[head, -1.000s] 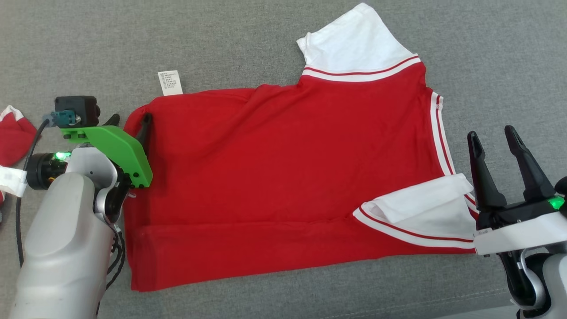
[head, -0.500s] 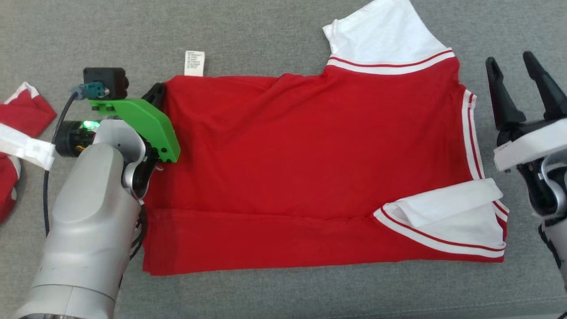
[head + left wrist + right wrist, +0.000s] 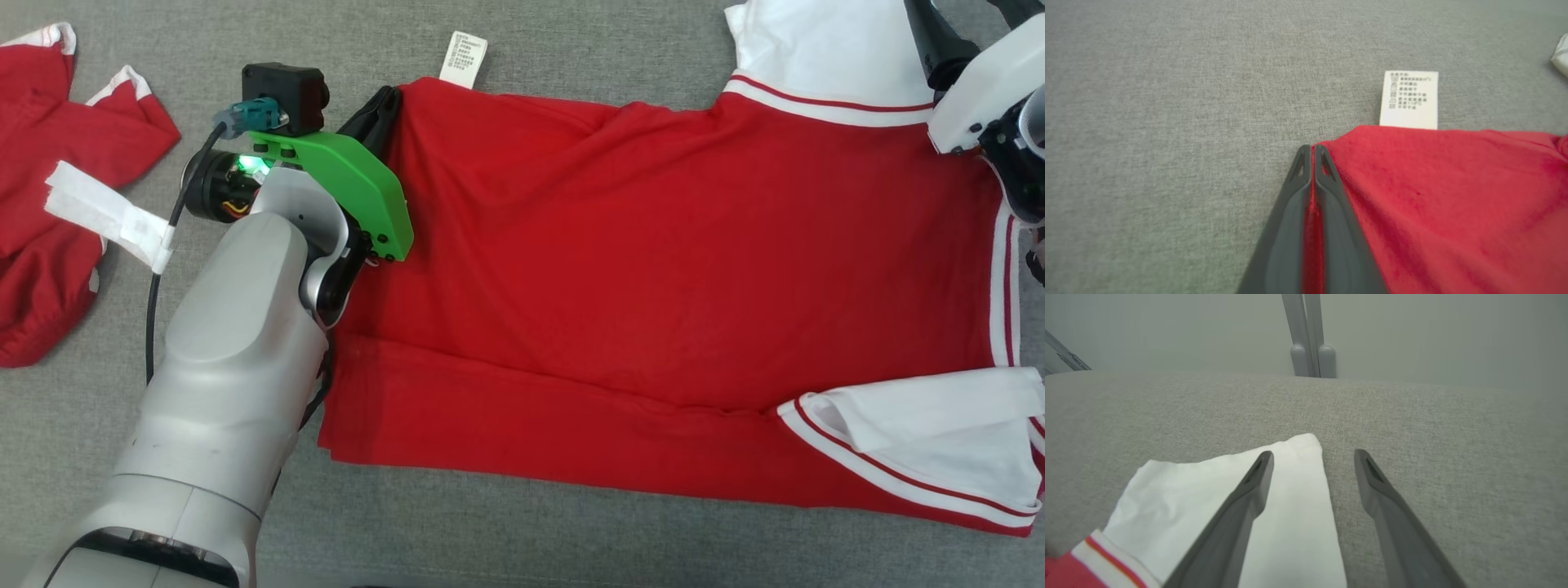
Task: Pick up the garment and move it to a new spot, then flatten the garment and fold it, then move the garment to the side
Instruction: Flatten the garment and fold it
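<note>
Just beside the care label (image 3: 1408, 100), my left pincer (image 3: 1312, 148) has closed on a corner of the red shirt (image 3: 653, 245) spread on grey upholstery (image 3: 571, 531). My right pincer (image 3: 1313, 453), wide over the white sleeve (image 3: 1294, 531), should grip next.

Left pincer (image 3: 392, 94): 2 dark fingers pressed together, clamped on the far left corner of the garment (image 3: 653, 245), red cloth pinched between them. Left forearm (image 3: 237, 384): pale grey, angled up toward that corner; green wrist bracket (image 3: 343, 180) overlaps the garment's left edge. Right pincer (image 3: 1313, 453): 2 fingers spread wide, gripping nothing, 1 over the garment's white sleeve (image 3: 1180, 490), 1 beyond its edge.
</note>
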Tool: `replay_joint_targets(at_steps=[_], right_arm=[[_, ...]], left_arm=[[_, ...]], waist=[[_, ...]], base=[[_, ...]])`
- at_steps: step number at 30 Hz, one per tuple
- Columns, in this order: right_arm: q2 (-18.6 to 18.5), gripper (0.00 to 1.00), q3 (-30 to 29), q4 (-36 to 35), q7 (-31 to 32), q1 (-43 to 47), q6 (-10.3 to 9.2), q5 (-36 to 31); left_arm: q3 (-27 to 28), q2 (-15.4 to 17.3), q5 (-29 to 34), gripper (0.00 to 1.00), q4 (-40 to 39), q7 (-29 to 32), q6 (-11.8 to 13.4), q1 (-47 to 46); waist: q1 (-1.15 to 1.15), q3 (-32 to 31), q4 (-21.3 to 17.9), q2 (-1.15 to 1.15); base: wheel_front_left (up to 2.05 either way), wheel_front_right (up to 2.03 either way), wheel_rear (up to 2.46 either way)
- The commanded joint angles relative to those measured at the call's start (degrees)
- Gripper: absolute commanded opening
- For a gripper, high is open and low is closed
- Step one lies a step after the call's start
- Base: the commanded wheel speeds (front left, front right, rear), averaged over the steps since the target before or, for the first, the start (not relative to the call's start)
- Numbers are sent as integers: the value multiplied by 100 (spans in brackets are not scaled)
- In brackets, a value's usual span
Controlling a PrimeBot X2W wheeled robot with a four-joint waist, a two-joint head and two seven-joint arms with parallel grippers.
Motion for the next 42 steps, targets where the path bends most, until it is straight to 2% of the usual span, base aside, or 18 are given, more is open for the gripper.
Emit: replay_joint_targets(at_steps=[1, 8, 9, 10, 11, 12, 13, 15, 21, 28, 34, 39, 42], right_arm=[[-50, 100, 110, 152, 145, -149, -8, 66], [-151, 100, 809, 655, 828, -789, -8, 340], [-160, 64, 877, 671, 843, -861, -8, 380], [-151, 46, 986, 716, 952, -901, -8, 466], [-150, 36, 1084, 731, 995, -937, -8, 507], [-182, 13, 1179, 747, 995, -1014, -8, 541], [-193, 0, 1239, 791, 1007, -1058, -8, 611], [-214, 0, 1367, 846, 931, -1152, -8, 656], [-257, 0, 1518, 766, 93, -1054, -8, 954], [-591, 0, 1496, 73, -905, -418, -8, 1500], [-925, 0, 1450, -716, -1507, 477, -8, 1716], [-973, 0, 1213, -1484, -1727, 1621, -8, 1787], [-866, 0, 942, -1910, -1759, 2365, -8, 1769]], left_arm=[[-86, -15, -46, 0, 116, 12, -11, 13], [-310, 36, -367, 0, 198, -224, -1, -41], [-339, 53, -376, 0, 198, -267, -1, -59], [-372, 72, -400, 0, 203, -303, -1, -77], [-401, 83, -436, 0, 207, -327, -1, -91], [-422, 102, -463, 0, 196, -393, -1, -115], [-437, 117, -496, 0, 191, -426, -1, -141], [-444, 149, -548, 0, 178, -540, -1, -188], [-492, 251, -599, 0, 39, -988, -2, -165], [-498, 527, -525, 0, -174, -1158, 78, 69], [-471, 835, -533, 0, -620, -1189, 265, 530], [-359, 1106, -653, 0, -1247, -1289, 525, 1307], [-258, 1287, -714, 0, -1696, -1339, 710, 1827]], waist=[[-1, 122, 143, 0], [-1, 107, 162, 0], [-1, 105, 162, 0], [-1, 100, 163, 0], [-1, 96, 165, 0], [-1, 98, 173, 0], [-1, 98, 177, 0], [-1, 94, 185, 0], [-1, -104, 135, 0], [-1, -438, -59, 0], [-1, -690, -304, 0], [-1, -959, -559, 0], [-1, -1095, -667, 0]], base=[[0, 0, 0], [0, 0, 0], [0, 0, 0], [0, 0, 0], [0, 0, 0], [0, 0, 0], [0, 0, 0], [0, 0, 0], [0, 0, 0], [0, 0, 0], [0, 0, 0], [0, 0, 0], [0, 0, 0]])
